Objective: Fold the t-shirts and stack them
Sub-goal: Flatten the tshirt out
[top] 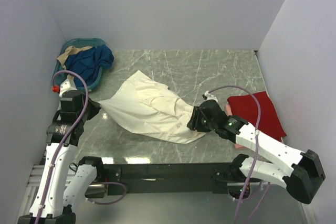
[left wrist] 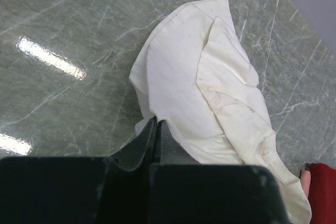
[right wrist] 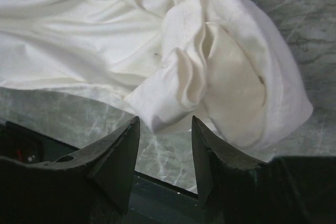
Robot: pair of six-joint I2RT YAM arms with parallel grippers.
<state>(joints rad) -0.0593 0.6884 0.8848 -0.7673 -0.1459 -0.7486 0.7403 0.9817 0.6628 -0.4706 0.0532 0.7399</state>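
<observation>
At your far left, a teal basket [top: 97, 41] holds a rumpled blue cloth [top: 90, 61] and a tan cloth [top: 71, 52]. The green marbled surface [top: 220, 72], between white walls [top: 184, 9], carries the cream t-shirt [top: 149, 108] crumpled across its middle and the red t-shirt [top: 260, 113] flat at the right. Your left end effector [top: 97, 104] is clenched on the cream t-shirt's left corner, while your right end effector [top: 193, 121], arm reaching low and inward, stands released, jaws apart at that shirt's bunched right end.
</observation>
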